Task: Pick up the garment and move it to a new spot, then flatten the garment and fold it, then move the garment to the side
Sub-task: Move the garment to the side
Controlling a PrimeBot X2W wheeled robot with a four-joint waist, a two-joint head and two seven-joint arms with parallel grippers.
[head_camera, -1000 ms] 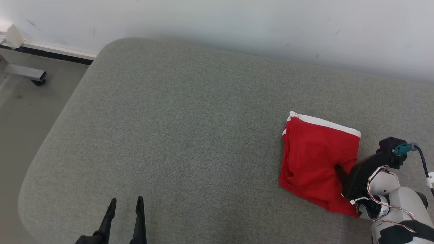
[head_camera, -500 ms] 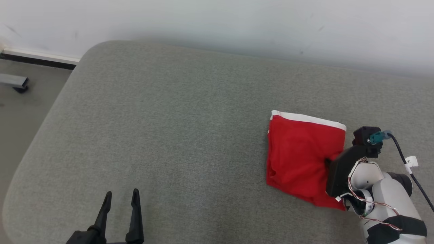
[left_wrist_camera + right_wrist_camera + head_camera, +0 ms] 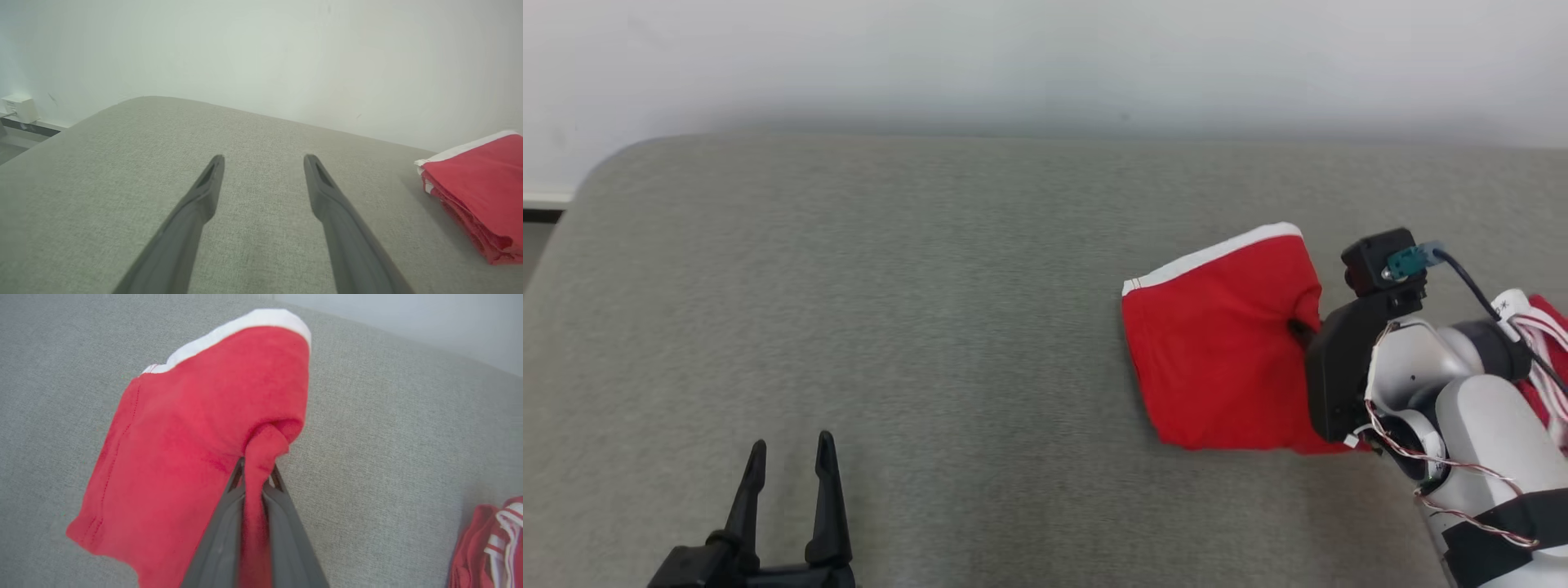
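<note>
Red folded garment (image 3: pixel 1217 359) on right part of grey padded surface (image 3: pixel 890 310). White band edge on far side, slanting up toward right; long axis runs from band toward near hem.

Left gripper (image 3: pixel 788 465) at lower left: 2 fingers spread wide, empty. Right gripper (image 3: pixel 1298 327) nearly closed, pinching bunched right edge of garment (image 3: pixel 196 428).

Another red-and-white cloth (image 3: pixel 1547 327) at far right, behind right arm.

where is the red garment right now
The red garment is on the right side of the grey cushion in the head view, one edge pinched in the right gripper, with another red striped cloth further right.
</note>
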